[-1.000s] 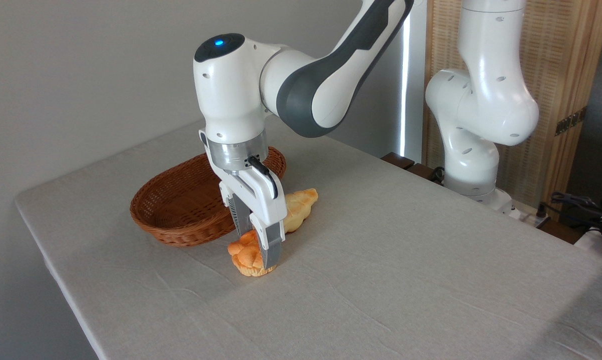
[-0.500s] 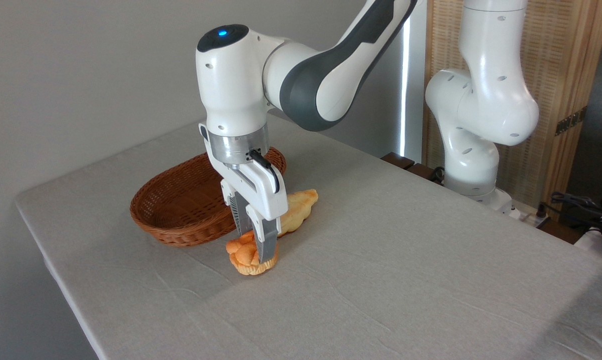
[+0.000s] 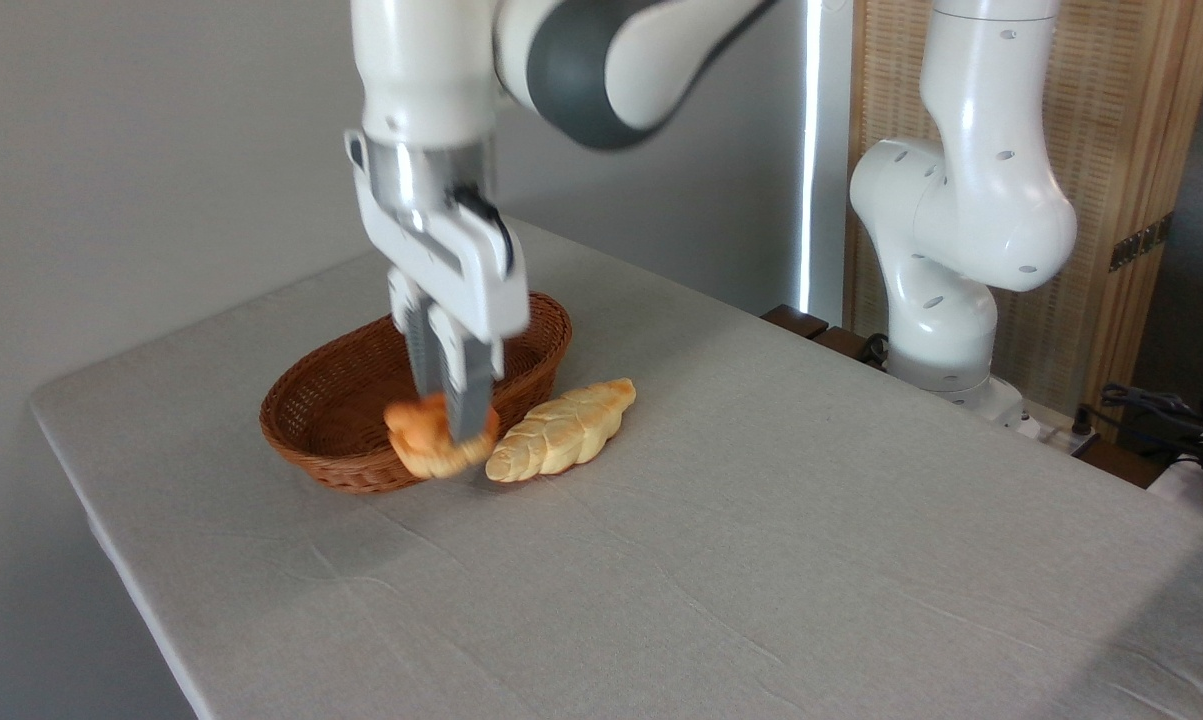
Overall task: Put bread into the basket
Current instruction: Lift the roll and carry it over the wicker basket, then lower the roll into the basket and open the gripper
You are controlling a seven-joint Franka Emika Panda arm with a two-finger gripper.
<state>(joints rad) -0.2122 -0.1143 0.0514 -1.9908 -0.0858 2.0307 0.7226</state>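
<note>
The bread (image 3: pixel 429 448), a small golden-orange knotted bun, hangs in the air in front of the near rim of the basket. My gripper (image 3: pixel 453 428) is shut on the bread and points straight down from above. The basket (image 3: pixel 346 395) is an oval of brown wicker with low sides, standing on the table behind and to the left of the bun. Nothing lies inside it as far as I can see. The arm is blurred from motion.
A longer pale-yellow braided loaf (image 3: pixel 561 430) lies on the cloth just right of the basket and close to the bun. A second white robot arm stands at the back right. The table's left edge (image 3: pixel 111 540) runs near the basket.
The gripper closed on the bun, lifted it off the table and carried it up and to the left toward the basket. The pale loaf, partly hidden before, now shows fully.
</note>
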